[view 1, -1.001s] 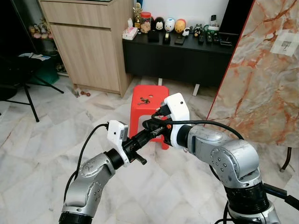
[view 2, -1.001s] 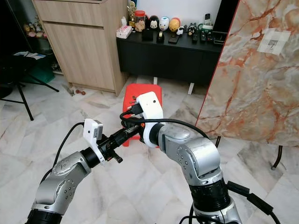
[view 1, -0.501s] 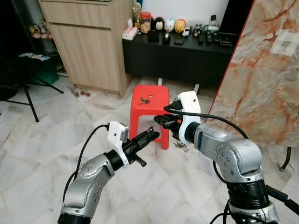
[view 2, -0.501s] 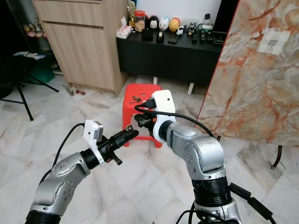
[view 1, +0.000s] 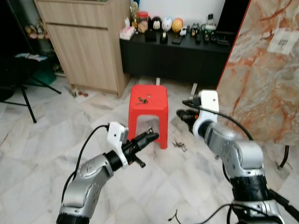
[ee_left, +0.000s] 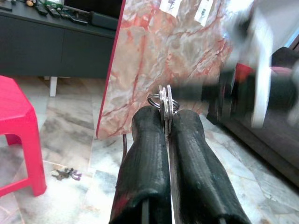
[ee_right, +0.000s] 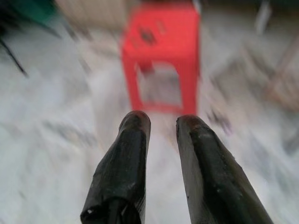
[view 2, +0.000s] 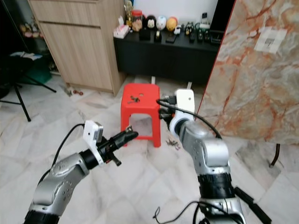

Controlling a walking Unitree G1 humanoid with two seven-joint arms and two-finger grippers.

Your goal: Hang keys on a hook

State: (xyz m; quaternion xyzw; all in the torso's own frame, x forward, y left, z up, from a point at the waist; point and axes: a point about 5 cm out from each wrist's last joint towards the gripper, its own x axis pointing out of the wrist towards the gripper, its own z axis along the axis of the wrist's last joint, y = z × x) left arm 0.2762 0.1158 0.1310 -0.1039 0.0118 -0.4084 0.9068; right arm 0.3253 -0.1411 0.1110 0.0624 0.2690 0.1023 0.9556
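The left claw (ee_left: 166,135) is clamped tight on a key ring (ee_left: 162,100), keys sticking out past the fingertips, held out over the marble floor (view 1: 42,140) in front of the red stool (view 1: 148,100). The right claw (ee_right: 161,123) is empty, fingers a narrow gap apart. No hook I can make out, so I'd keep the grip firm, find it first, then bring the ring's open loop squarely onto it.

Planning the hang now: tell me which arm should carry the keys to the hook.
Left, probably. The left gripper is already shut on the key ring, pointing toward the marble panel. The right gripper is open, holding nothing. I can't make out a hook.
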